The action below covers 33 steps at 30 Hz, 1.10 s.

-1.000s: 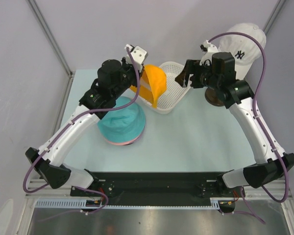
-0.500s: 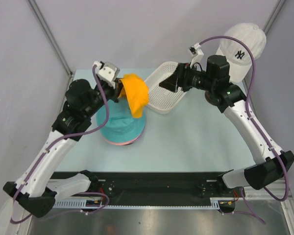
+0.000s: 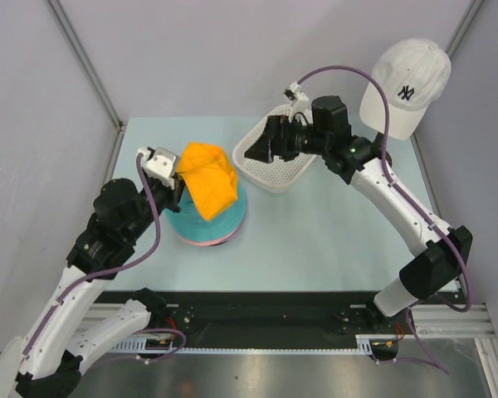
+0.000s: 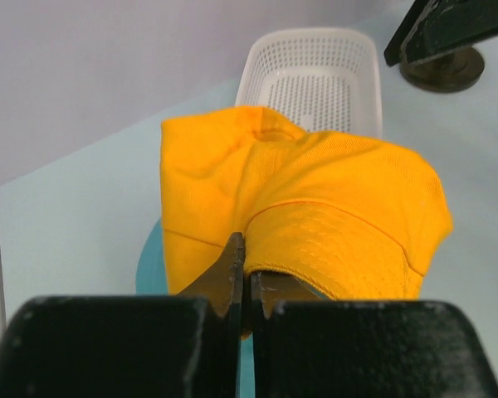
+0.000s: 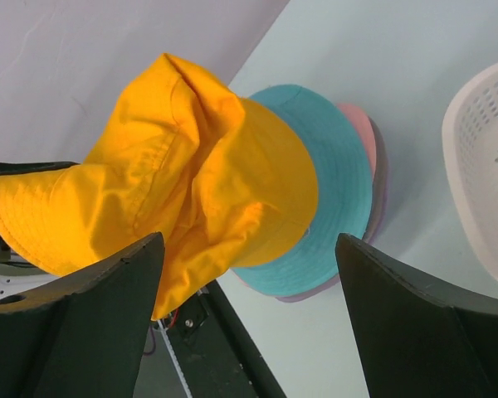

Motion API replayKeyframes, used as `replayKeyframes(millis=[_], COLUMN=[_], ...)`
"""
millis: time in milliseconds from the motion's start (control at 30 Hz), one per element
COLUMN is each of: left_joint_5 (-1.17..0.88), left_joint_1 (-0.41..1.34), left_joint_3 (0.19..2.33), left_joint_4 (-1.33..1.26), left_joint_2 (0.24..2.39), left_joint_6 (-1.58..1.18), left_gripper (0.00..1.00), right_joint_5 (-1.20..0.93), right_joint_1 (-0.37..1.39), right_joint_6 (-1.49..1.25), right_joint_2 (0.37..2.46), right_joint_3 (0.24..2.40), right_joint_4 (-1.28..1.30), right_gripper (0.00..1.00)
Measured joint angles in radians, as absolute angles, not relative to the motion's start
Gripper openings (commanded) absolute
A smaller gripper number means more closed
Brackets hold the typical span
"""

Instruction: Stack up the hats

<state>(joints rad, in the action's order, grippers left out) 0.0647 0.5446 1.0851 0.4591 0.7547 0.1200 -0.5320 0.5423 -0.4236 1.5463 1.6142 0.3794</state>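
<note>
My left gripper (image 3: 181, 184) is shut on the brim of the orange hat (image 3: 208, 186) and holds it crumpled above the stack. The stack has the teal hat (image 3: 226, 219) on top, with a pink brim (image 3: 206, 244) showing under it; in the right wrist view a lavender edge (image 5: 383, 186) shows below the pink hat (image 5: 363, 131) and teal hat (image 5: 336, 207). The left wrist view shows the orange hat (image 4: 315, 207) pinched between my fingers (image 4: 235, 269). My right gripper (image 3: 253, 149) is open and empty over the basket, facing the orange hat (image 5: 183, 174).
A white perforated basket (image 3: 297, 172) stands at the back middle, also in the left wrist view (image 4: 311, 79). A white baseball cap with a black logo (image 3: 407, 83) sits at the back right on a stand with a round brown base (image 4: 442, 66).
My left arm has pulled back and to the left, carrying the orange hat from the basket to above the teal hat. My right arm has swung left over the basket.
</note>
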Motion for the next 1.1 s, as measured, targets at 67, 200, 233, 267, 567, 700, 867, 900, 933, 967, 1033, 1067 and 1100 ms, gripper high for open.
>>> replayKeyframes(millis=[67,200,233,267,567,700,867,900,933,967,1033,1067,1100], left_joint_5=[0.086,0.126,0.133,0.145,0.195,0.208,0.22,0.224,0.228,0.23,0.233,0.234,0.234], left_joint_1=[0.545,0.545,0.545,0.545,0.544,0.544,0.545,0.544,0.545,0.545,0.544,0.545,0.545], left_joint_3=[1.052,1.0,0.991,0.979,0.909,0.897,0.891,0.891,0.891,0.891,0.891,0.891,0.891], left_joint_4=[0.488,0.542,0.551,0.562,0.622,0.632,0.637,0.638,0.638,0.638,0.638,0.638,0.638], left_joint_2=[0.731,0.7,0.696,0.69,0.626,0.612,0.607,0.607,0.607,0.608,0.608,0.609,0.609], left_joint_6=[0.104,0.065,0.053,0.04,-0.036,-0.058,-0.08,-0.081,-0.082,-0.083,-0.087,-0.088,-0.088], left_gripper=[0.0,0.01,0.0,0.0,0.0,0.0,0.0,0.0,0.0,0.0,0.01,0.0,0.0], right_joint_5=[-0.527,-0.527,-0.527,-0.529,-0.573,-0.598,-0.622,-0.625,-0.629,-0.631,-0.636,-0.638,-0.637], right_joint_1=[0.552,0.566,0.568,0.571,0.584,0.59,0.614,0.623,0.631,0.637,0.651,0.658,0.664], right_joint_6=[-0.427,-0.444,-0.449,-0.459,-0.535,-0.548,-0.545,-0.544,-0.542,-0.541,-0.539,-0.538,-0.535], right_joint_2=[1.558,1.562,1.562,1.562,1.646,1.684,1.715,1.717,1.719,1.719,1.719,1.719,1.72], right_joint_3=[1.608,1.567,1.555,1.537,1.481,1.481,1.484,1.484,1.487,1.489,1.5,1.506,1.513], right_joint_4=[0.387,0.382,0.38,0.371,0.29,0.259,0.256,0.257,0.258,0.259,0.263,0.263,0.266], right_gripper=[0.88,0.89,0.88,0.88,0.84,0.79,0.75,0.75,0.74,0.74,0.72,0.68,0.57])
